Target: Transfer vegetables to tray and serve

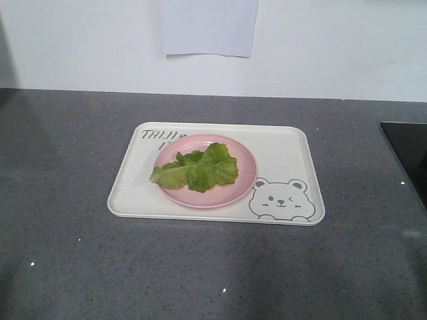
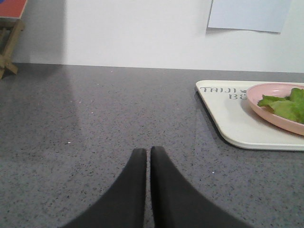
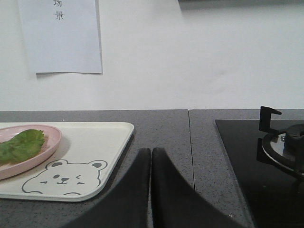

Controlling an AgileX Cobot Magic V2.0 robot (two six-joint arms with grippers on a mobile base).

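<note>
The vegetables (image 1: 197,169), crinkly green lettuce leaves, lie on a round pink plate (image 1: 230,192). That plate sits on the cream tray (image 1: 283,150) with a winking bear drawing, in the middle of the grey counter. No arm shows in the front view. My left gripper (image 2: 148,151) is shut with nothing in it, low over the bare counter to the left of the tray (image 2: 228,121). My right gripper (image 3: 151,151) is shut and empty too, held well back from the tray and to its right. Lettuce (image 2: 285,105) (image 3: 21,145) shows in both wrist views.
A black gas hob (image 3: 280,152) with a burner lies to the right of the tray; its corner (image 1: 408,157) shows at the right edge of the front view. A white wall with a paper sheet (image 1: 208,27) stands behind the counter. A wooden stand (image 2: 8,35) is far left.
</note>
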